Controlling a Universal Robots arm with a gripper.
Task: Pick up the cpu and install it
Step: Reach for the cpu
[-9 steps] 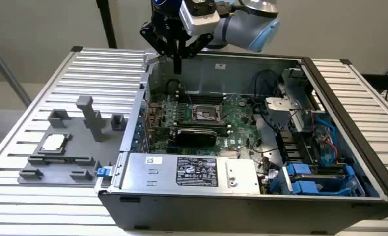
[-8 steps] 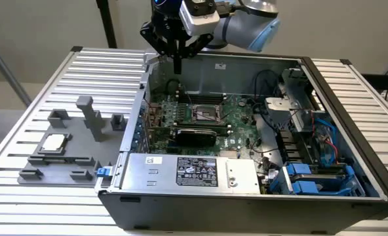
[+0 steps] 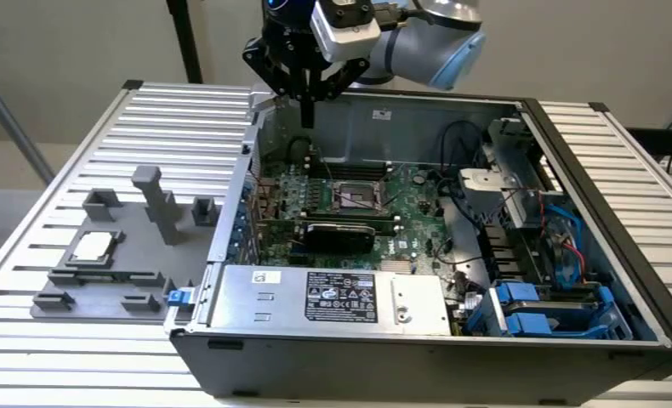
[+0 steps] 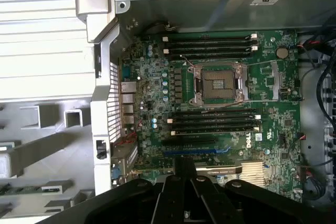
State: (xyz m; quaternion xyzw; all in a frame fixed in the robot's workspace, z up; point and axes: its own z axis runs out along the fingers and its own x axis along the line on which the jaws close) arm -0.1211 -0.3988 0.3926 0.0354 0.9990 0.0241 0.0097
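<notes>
The cpu (image 3: 94, 246), a small silvery square chip, lies flat in a holder on the grey fixture (image 3: 109, 280) outside the case, on the exterior view's left. My gripper (image 3: 308, 115) hangs high over the motherboard in the open computer case, far from the cpu, its thin fingers shut together with nothing between them. In the wrist view the gripper (image 4: 185, 167) points down over the green motherboard (image 4: 152, 103). The bare cpu socket (image 4: 219, 85) sits open in the board's middle, also seen as the socket (image 3: 353, 197) in the exterior view.
The open case (image 3: 608, 212) lies on a ribbed metal table (image 3: 177, 110). A silver power supply (image 3: 336, 297) with a black label fills the case's near side. Cables and blue drive brackets (image 3: 540, 310) crowd the exterior view's right. Grey posts (image 3: 160, 204) stand up from the fixture.
</notes>
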